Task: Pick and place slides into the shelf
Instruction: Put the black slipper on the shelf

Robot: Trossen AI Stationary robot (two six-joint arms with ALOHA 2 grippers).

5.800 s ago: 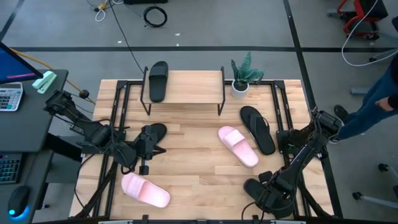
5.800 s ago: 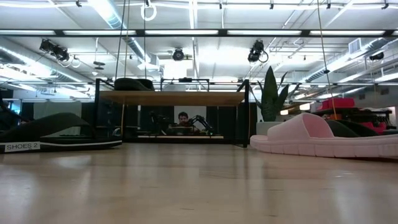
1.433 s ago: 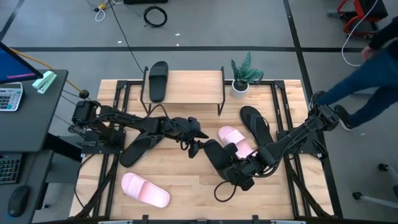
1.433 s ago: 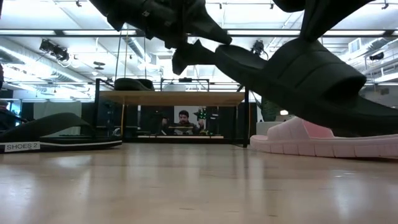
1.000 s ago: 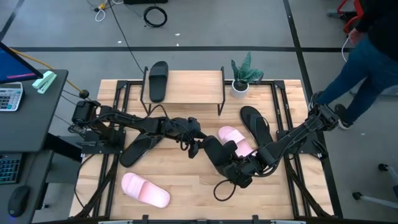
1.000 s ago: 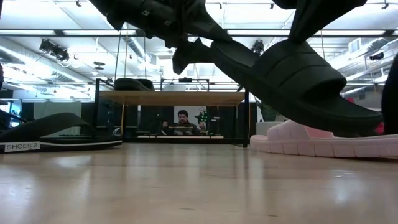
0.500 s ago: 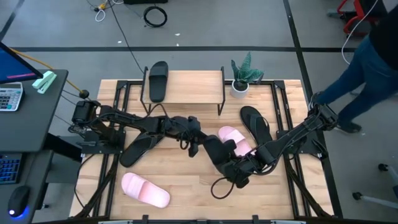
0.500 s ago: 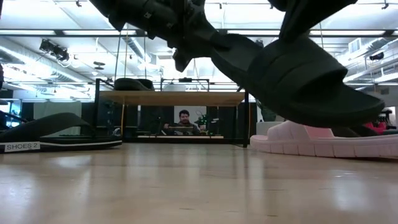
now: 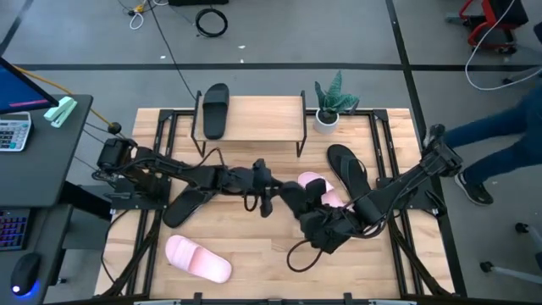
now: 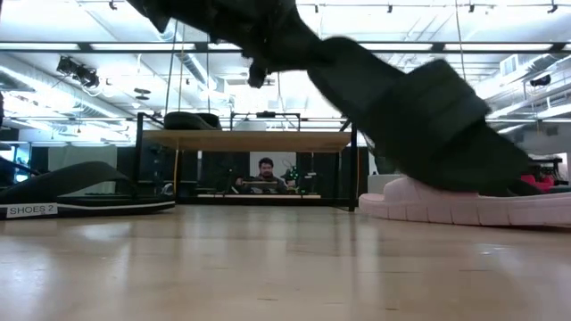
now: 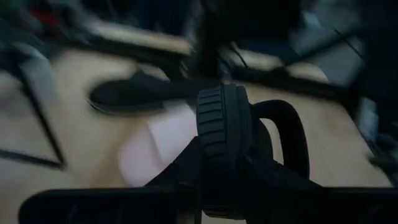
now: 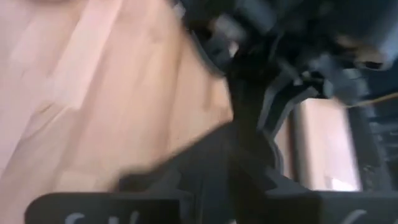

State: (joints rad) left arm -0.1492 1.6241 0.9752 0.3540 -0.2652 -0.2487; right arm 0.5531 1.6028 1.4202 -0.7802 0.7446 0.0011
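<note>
A black wide-strap slide (image 9: pixel 292 202) (image 10: pixel 401 98) hangs over the middle of the table, with my left gripper (image 9: pixel 269 193) (image 10: pixel 268 49) shut on its upper end. My right gripper (image 9: pixel 320 219) is just starting to open at the slide's strap end. The shelf (image 9: pixel 254 119) (image 10: pixel 250 140) stands at the far edge, and a second black slide (image 9: pixel 215 110) lies sole-down on its left part. One pink slide (image 9: pixel 315 182) lies partly under the held slide. Another pink slide (image 9: pixel 197 258) lies near the front left. My left gripper pinches the black slide's heel end (image 11: pixel 224 124) between its two fingers, coming from the table's left. The slide is lifted clear of the table. It slants down toward the right, with its strap (image 10: pixel 437 107) at the lower end.
A thin black flip-flop (image 9: pixel 188 202) (image 10: pixel 80 187) lies under the left arm, another (image 9: pixel 351 174) right of the pink slide. A potted plant (image 9: pixel 333 102) stands beside the shelf's right end. A person's leg (image 9: pixel 500 135) shows beyond the table's right edge.
My left gripper has shut on the black slide's heel end. My right gripper has moved in toward the table's middle and is just starting to open at the slide's strap end. The slide now hangs from the left gripper, slanting more steeply.
</note>
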